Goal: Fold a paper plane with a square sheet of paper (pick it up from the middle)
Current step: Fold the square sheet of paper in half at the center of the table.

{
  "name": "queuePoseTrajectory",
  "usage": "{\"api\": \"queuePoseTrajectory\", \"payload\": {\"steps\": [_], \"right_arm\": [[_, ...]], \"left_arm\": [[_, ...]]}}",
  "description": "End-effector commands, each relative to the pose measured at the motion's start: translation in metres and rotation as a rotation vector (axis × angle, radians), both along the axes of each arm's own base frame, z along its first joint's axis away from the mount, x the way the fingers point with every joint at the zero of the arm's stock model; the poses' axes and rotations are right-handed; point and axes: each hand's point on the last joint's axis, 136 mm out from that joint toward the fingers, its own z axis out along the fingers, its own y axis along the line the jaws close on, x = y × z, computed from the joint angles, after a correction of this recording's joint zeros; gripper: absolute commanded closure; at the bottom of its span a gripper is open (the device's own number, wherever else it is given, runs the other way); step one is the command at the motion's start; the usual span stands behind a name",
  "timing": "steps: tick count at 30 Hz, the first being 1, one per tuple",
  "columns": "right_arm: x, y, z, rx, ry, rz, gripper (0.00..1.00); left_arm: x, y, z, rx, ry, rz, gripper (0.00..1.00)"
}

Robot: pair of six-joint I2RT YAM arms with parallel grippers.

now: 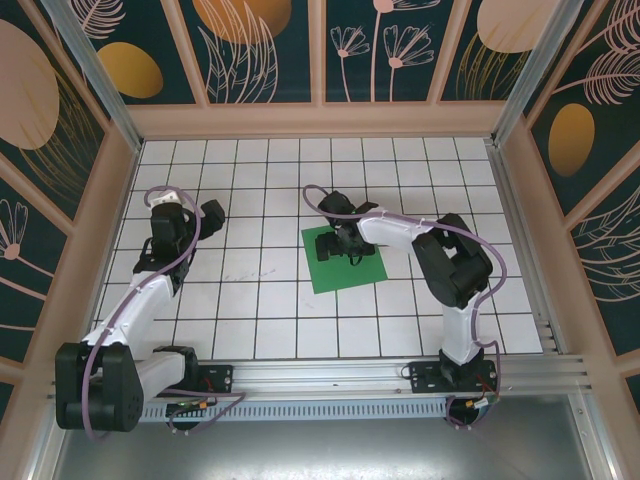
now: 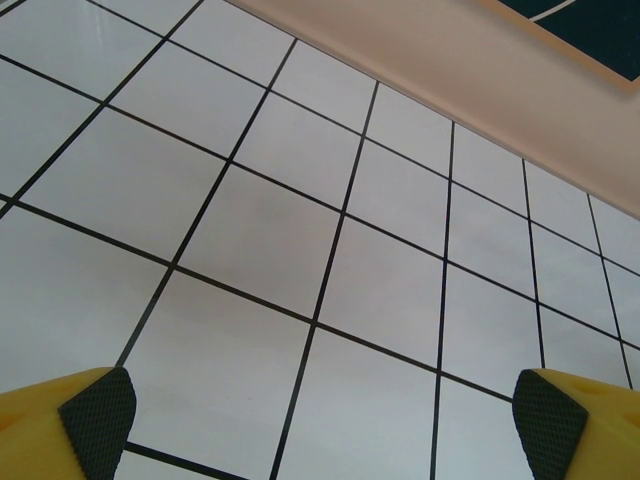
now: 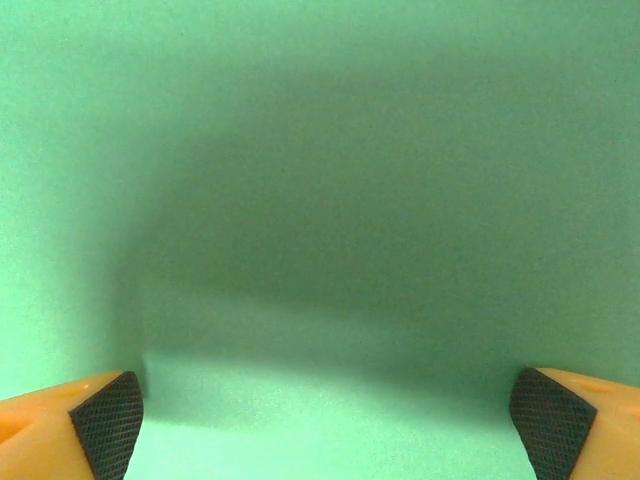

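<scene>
Right, quick note. My right jaws hang straight over the paper, pads wide apart, nothing btwn them. Green lies under both pads w/ my own shadow dark on it, so I judge I'm low over the sheet. Whether I touch it, can't tell.

From above, the paper lies flat on the tabletop, a bit right of ctr, turned slightly off the grid lines. It's square, so no long axis to line up w/, and I can make out no crease. I'm over its middle-to-far part, away from the edges. So imo the coming move is straight down and a pinch at the middle, w/ no sideways reach needed.

My left jaws are wide too, holding nothing, over bare white tiles well to the left of the paper. The right arm is clearly the nearer one.

Writing: none readable on paper, tiles or pads; no brand, no label. The walls carry leaf and flower patterns, no text.
</scene>
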Motion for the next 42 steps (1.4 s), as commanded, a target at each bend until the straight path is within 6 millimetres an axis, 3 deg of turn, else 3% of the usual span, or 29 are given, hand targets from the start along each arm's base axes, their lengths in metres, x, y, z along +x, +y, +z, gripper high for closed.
{"api": "queuePoseTrajectory", "payload": {"steps": [1, 6, 15, 18, 22, 26, 29, 33, 37, 42], "right_arm": [[-0.02, -0.018, -0.037, -0.098, 0.083, 0.004, 0.03], [-0.027, -0.029, -0.051, -0.137, 0.104, -0.011, 0.06], [-0.023, -0.032, -0.052, -0.125, 0.088, -0.035, 0.17], [-0.02, -0.031, -0.047, -0.102, 0.076, -0.049, 0.24], [-0.009, -0.01, -0.019, 0.046, 0.025, -0.055, 0.39], [-0.001, 0.032, 0.029, 0.403, 0.014, -0.05, 0.59], [-0.003, 0.061, 0.071, 0.724, 0.04, -0.012, 0.61], [-0.007, 0.074, 0.106, 0.95, 0.055, 0.033, 0.62], [-0.013, 0.072, 0.114, 1.084, 0.108, 0.034, 0.63], [-0.01, 0.057, 0.094, 1.087, 0.148, -0.027, 0.63]], "left_arm": [[0.005, 0.001, 0.007, 0.001, -0.01, -0.006, 0.01], [0.005, 0.0, 0.006, -0.003, -0.007, -0.009, 0.01], [0.004, -0.001, 0.004, -0.009, 0.0, -0.013, 0.02], [0.004, -0.003, 0.003, -0.017, 0.005, -0.018, 0.01], [0.005, -0.012, -0.003, -0.07, 0.029, -0.048, 0.01], [0.003, -0.037, -0.016, -0.192, 0.084, -0.141, 0.01], [-0.003, -0.063, -0.027, -0.311, 0.114, -0.255, 0.01], [-0.012, -0.091, -0.031, -0.469, 0.113, -0.349, 0.03], [-0.018, -0.12, -0.032, -0.564, 0.121, -0.413, 0.03], [-0.026, -0.169, -0.034, -0.698, 0.154, -0.528, 0.03]]}}
